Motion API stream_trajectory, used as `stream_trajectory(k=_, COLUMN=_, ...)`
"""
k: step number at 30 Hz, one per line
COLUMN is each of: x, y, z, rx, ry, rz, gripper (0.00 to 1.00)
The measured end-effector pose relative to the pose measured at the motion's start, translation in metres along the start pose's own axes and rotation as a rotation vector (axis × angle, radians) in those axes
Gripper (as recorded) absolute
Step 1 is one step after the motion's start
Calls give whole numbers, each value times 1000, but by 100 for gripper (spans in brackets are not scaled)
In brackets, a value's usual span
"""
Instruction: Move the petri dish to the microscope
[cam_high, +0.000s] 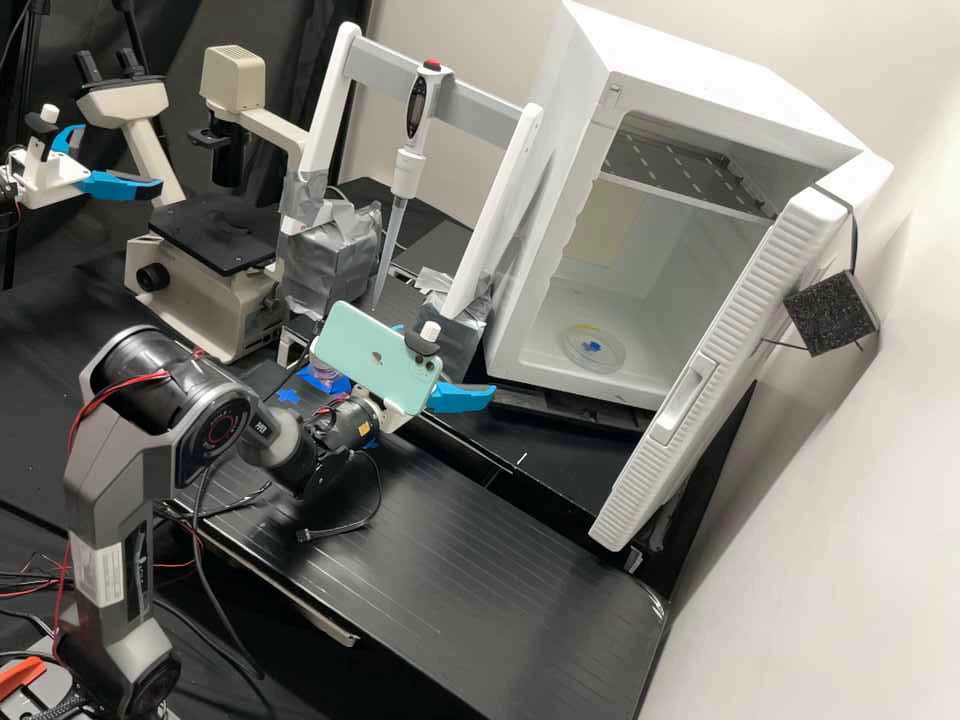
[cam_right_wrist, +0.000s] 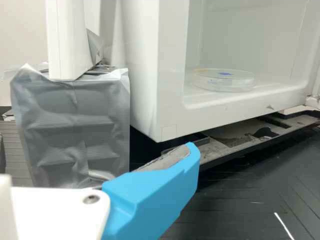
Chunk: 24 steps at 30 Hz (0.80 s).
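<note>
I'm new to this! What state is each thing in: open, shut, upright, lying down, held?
Dish, lying flat inside the cabinet
Door, open
Tool, open, away from the dish
Pipette, tip down in its stand
Phone, tilted, mounted on the arm
Microscope, upright

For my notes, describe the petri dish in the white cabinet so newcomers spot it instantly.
Find the white cabinet with its door open. The petri dish lies on its floor, below the slotted metal shelf. Unlike that shelf, it is round and clear, with a blue mark.
</note>
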Motion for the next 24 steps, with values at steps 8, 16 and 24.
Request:
stream_trajectory(k=8, x=-1, y=1, z=1, rx=0, ry=2, rz=8, gripper=100)
stream_trajectory(k=16, x=-16, y=15, z=22, rx=9, ry=39, rz=63, gripper=100)
stream_trajectory(k=24, x=-23, y=46, z=65, rx=52, ry=-1, rz=154, gripper=100)
